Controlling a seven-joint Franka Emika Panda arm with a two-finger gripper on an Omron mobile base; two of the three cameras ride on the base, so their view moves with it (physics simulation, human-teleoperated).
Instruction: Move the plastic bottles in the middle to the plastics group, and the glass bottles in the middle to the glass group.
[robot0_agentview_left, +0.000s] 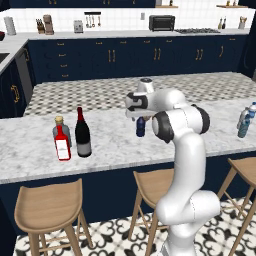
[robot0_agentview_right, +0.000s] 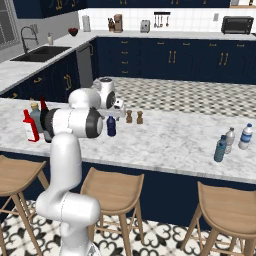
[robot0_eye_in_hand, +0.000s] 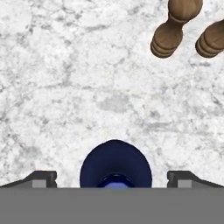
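White marble with grey veins covers the long surface (robot0_agentview_left: 30, 150) in the left base view. Near its left end the tall dark wine bottle (robot0_agentview_left: 82, 133) stands upright, just beside the flat red bottle (robot0_agentview_left: 62, 143) and the squat grey bottle (robot0_agentview_left: 59, 131) with a tan stopper. The smooth opaque navy bottle (robot0_agentview_left: 140, 126) stands in the middle, directly under the end effector (robot0_agentview_left: 138, 116). At the far right, close to the edge, stand the small water bottles (robot0_agentview_left: 245, 120) with blue caps. Between the groups the marble is open. Three wooden stools (robot0_agentview_left: 47, 207) stand along the front edge.

In the right base view the navy bottle (robot0_agentview_right: 111, 126) stands under the end effector (robot0_agentview_right: 114, 114), with the two small brown shakers (robot0_agentview_right: 134, 117) near it on the right. The red bottle (robot0_agentview_right: 30, 125) and the grey bottle (robot0_agentview_right: 35, 118) are at the left, beside the arm. The three water bottles (robot0_agentview_right: 230, 140) stand at the right, well apart from the middle, with much free marble between.

In the hand view the round dark top of the navy bottle (robot0_eye_in_hand: 115, 165) lies between the two fingertips (robot0_eye_in_hand: 41, 178), which stand wide apart and do not touch it: the end effector (robot0_eye_in_hand: 114, 179) is open. The turned wooden shakers (robot0_eye_in_hand: 168, 33) are in the upper right corner.
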